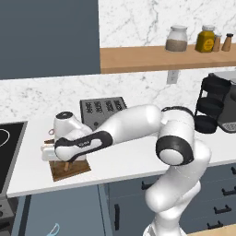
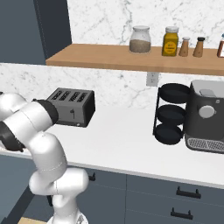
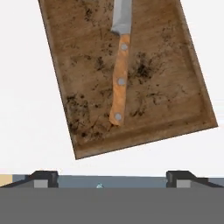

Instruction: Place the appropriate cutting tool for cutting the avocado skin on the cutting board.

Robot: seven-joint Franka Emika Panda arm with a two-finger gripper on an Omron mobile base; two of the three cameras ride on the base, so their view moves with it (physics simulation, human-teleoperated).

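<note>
In the hand view you look straight down on the cutting board [image 3: 148, 100], a dark brown stained board that lies tilted on the white counter [image 3: 26, 109]. The knife [image 3: 120, 74] lies flat on it, near the middle: its brown wooden handle with three rivets points to about 6 o'clock, and the silver-grey blade runs up to 12 o'clock and leaves the frame at the top edge. The whole handle rests inside the rim of the board.

The gripper [image 3: 111, 177] has its two dark finger tips far apart at the bottom of this view, one at about 7 o'clock and one at about 5 o'clock. Nothing is between them; the jaws are wide open and do not touch the knife, which lies free above them in the picture.

In the left base view you see the arm stretched to 9 o'clock, with the hand over the board [image 1: 69, 169] near the front edge of the counter. The toaster [image 1: 102, 110] stands just behind the arm. On the right of the counter you find a black tiered rack [image 2: 169, 114] beside a coffee machine [image 2: 206, 116], and above them a wooden shelf [image 2: 131, 61] with jars
</note>
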